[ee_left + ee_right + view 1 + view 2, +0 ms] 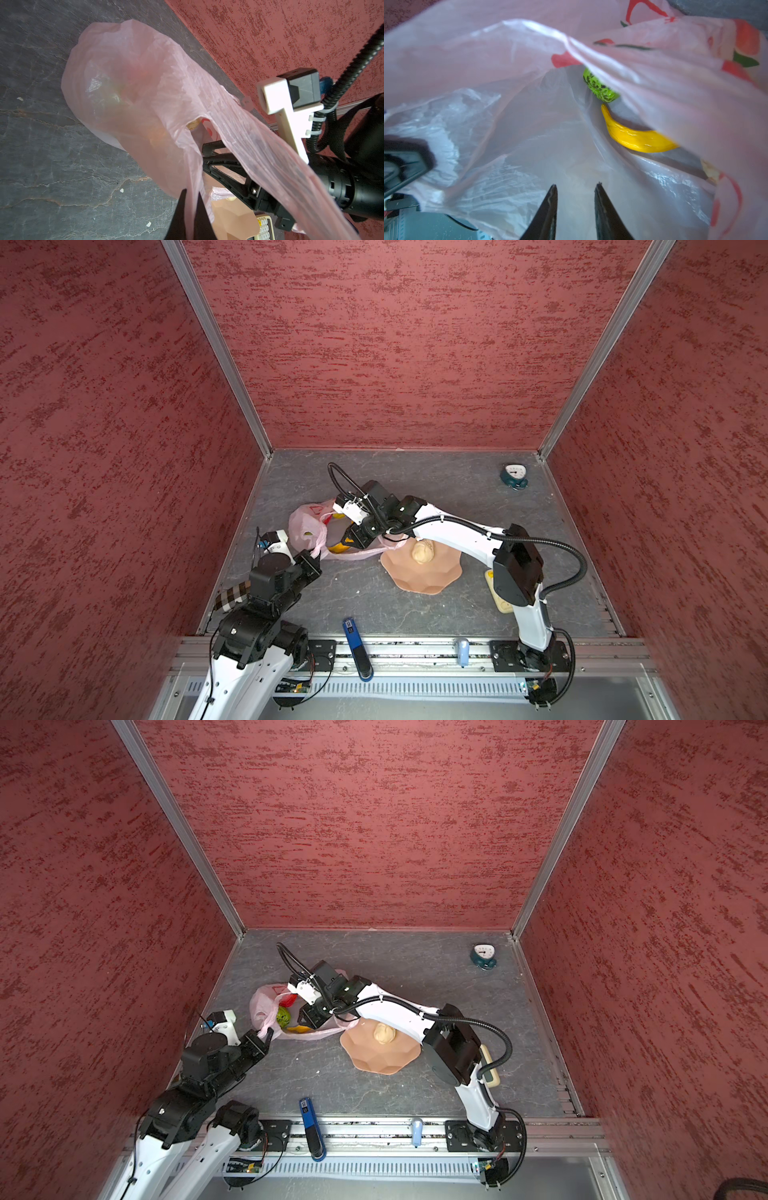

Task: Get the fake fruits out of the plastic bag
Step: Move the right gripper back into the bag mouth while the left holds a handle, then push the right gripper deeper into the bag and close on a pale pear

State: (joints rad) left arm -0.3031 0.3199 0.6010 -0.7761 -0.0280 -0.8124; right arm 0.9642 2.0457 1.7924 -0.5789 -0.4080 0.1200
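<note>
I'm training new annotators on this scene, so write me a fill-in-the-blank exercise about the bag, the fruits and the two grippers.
1. The left gripper is shut on a loop ____ of the thin translucent pale-pink plastic bag.
2. The peach-coloured scalloped bowl holds one ____ lumpy ball.
3. The long yellow plastic banana lies ____ the bag, near the green speckled fruit.
4. The right gripper has ____ between its open jaws.
Missing words: handle; beige; inside; nothing.
</note>
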